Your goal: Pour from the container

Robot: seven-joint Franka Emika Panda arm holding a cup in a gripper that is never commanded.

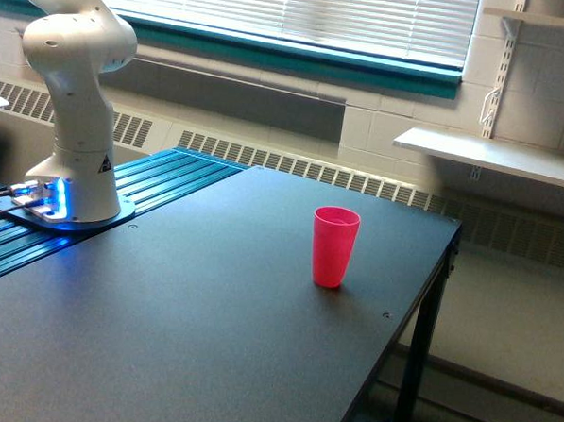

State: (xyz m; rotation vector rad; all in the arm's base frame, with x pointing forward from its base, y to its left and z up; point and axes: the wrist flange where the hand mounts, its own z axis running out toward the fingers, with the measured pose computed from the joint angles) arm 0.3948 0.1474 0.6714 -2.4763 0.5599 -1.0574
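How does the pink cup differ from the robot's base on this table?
The pink cup is small, bright pink and open-topped; the robot base is bulkier, white and lit blue at its foot. The cup stands toward the exterior view's right near the table edge; the base sits far left on a round plate. Both stand upright.

A cup (335,246) stands upright on the table (209,340), toward its edge on the exterior view's right. The arm's base (71,176) sits well apart from it, near the far corner on the exterior view's left. A wall shelf (493,154) hangs behind the table, beyond that right edge.
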